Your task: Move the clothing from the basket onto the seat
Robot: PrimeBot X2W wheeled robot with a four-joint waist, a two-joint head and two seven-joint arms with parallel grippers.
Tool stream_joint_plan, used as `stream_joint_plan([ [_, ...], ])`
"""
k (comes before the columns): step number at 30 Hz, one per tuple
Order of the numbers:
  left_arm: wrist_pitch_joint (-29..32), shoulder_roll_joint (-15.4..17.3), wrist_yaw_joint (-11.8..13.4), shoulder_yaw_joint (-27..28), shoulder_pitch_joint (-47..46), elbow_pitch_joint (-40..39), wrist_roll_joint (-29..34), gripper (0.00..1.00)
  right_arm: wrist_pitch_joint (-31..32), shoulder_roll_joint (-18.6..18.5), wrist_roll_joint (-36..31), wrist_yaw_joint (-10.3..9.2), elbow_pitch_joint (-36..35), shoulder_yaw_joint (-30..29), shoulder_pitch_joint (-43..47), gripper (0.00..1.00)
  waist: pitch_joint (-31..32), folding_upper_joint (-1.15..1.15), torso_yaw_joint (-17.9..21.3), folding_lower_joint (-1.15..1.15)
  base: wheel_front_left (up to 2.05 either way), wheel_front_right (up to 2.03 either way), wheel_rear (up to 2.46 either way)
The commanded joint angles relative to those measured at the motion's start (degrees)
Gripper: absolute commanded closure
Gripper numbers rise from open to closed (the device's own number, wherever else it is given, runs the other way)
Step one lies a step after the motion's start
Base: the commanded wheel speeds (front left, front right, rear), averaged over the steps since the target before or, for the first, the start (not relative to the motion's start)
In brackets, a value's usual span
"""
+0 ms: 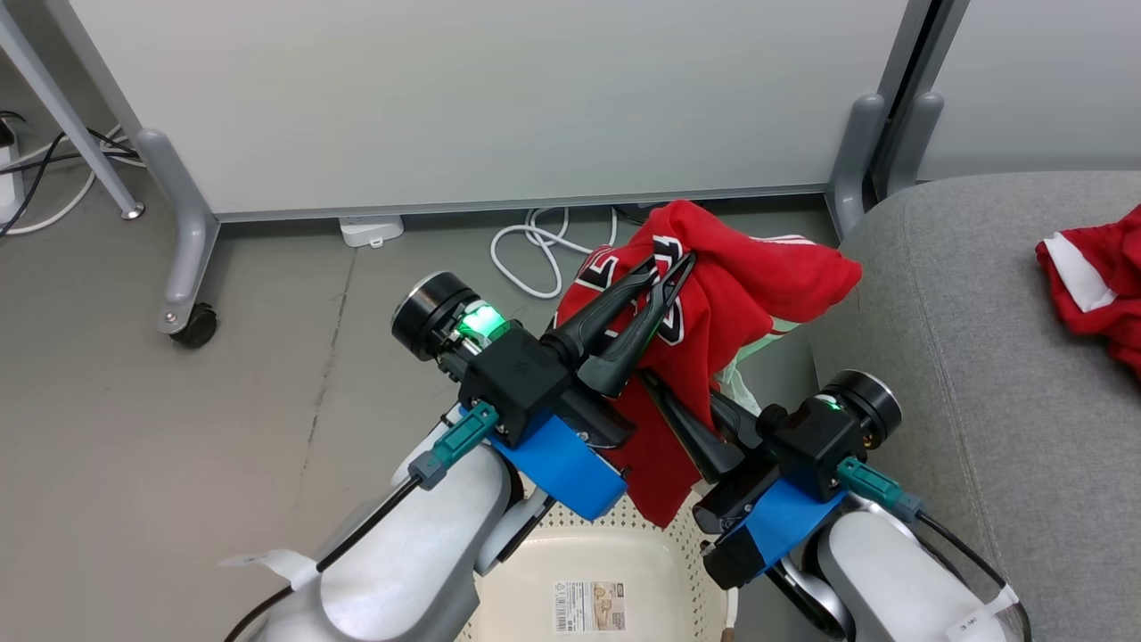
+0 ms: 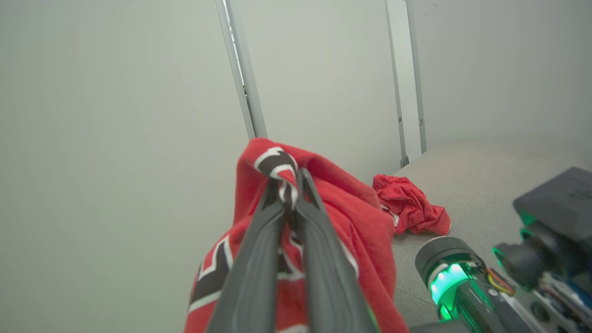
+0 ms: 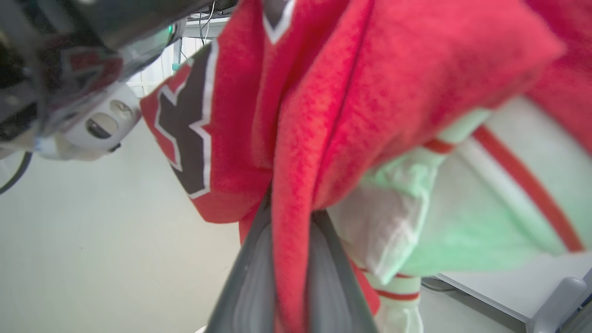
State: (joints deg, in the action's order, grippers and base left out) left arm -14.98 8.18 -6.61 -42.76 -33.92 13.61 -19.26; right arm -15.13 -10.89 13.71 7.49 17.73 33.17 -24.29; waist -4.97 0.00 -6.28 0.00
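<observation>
**Head view.**
- Left gripper [image 1: 673, 267]: raised above the basket, fingers pinched tight on a bunched fold of the jersey.
- Jersey [image 1: 758, 276]: red, with black-and-white numerals. It is lifted clear and draped over the left fingers, and its tail hangs down towards the basket.
- Right gripper [image 1: 686, 410]: lower and to the right, fingers reaching up into the hanging cloth. The right-hand finger's tip is hidden by the red fabric.
- Basket [image 1: 688, 539]: cream, with perforated walls, directly beneath both grippers. A printed label [image 1: 590, 606] lies on its bare bottom.
- Seat [image 1: 963, 374]: grey woven cushion, just to the right of the basket.
- Plainer red garment [image 1: 1092, 276]: crumpled, with white trim, lying on the seat at the far right, well apart from the jersey.
- Background: white partition panel [image 1: 490, 98] on grey feet, a castor [image 1: 194, 325] and a coiled white cable [image 1: 535, 250] on the floor.

**Left wrist view.**
- The two dark fingers [image 2: 259, 259] meet at the tips, clamping a numeral-printed fold. The jersey spills down on both sides.
- The plainer red garment sits on the seat beyond.
- The other arm's wrist, lit green, is at the lower right.

**Right wrist view.**
- The fingers [image 3: 249, 286] are closed narrowly on a vertical red fold of the jersey.
- White trim with red stripes hangs to the right of the fingers, and a black numeral shows at the upper left.
</observation>
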Motion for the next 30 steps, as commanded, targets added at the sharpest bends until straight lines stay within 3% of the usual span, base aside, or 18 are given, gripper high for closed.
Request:
stream_joint_plan([
  [1, -0.2, 0.1, 0.0, 0.3, -0.2, 0.2, -0.3, 1.0, 0.0, 0.3, 0.3, 0.01, -0.3, -0.1, 0.1, 1.0, 0.0, 0.0, 0.1, 0.0, 0.0, 0.0, 0.0],
  [16, -0.3, 0.3, 0.3, 0.1, 0.3, 0.7, -0.7, 1.0, 0.0, 0.3, 0.1, 0.01, -1.5, 0.0, 1.4, 1.0, 0.4, 0.0, 0.4, 0.0, 0.0, 0.0, 0.0],
  [17, -0.3, 0.2, 0.4, 0.2, 0.3, 0.7, -0.7, 0.66, 0.0, 0.3, 0.2, 0.01, -1.5, 0.0, 1.4, 1.0, 0.4, 0.0, 0.5, 0.0, 0.0, 0.0, 0.0],
  [18, -0.3, 0.2, 0.5, 0.1, 0.3, 0.9, -0.7, 0.0, 0.0, 0.3, 0.2, 0.01, -1.5, 0.0, 1.4, 1.0, 0.4, 0.0, 0.5, 0.0, 0.0, 0.0, 0.0],
  [30, -0.3, 0.4, 0.9, 0.2, 0.0, 0.2, -0.2, 0.0, 0.0, 0.2, 0.0, 0.01, -1.6, -1.2, 1.9, 1.0, -0.4, 0.0, 0.9, 0.0, 0.0, 0.0, 0.0],
])
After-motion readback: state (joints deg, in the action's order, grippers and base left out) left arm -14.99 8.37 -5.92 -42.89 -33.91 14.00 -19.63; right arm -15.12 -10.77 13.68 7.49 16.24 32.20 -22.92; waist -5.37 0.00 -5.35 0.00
